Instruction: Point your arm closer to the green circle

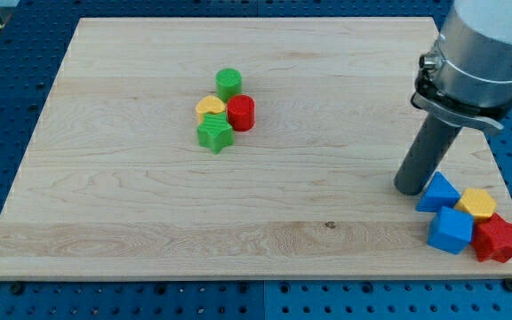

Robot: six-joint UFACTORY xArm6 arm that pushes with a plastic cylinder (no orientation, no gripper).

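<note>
Desk (132, 204) of pale wood: we found the green circle (228, 84) upper centre, touching the yellow heart (209, 108) and red cylinder (241, 113). My tip (410, 188) stood well apart at the view's right, just beside the blue triangle (437, 193). We carried no pincer, so it had no state.

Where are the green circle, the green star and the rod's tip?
Green round block (228, 81), camera view, on its top face.
Green star-shaped block (214, 133), camera view, on its top face.
My tip (410, 189), camera view, the dark rod's lower end, just left of the blue triangular block (438, 193).
</note>
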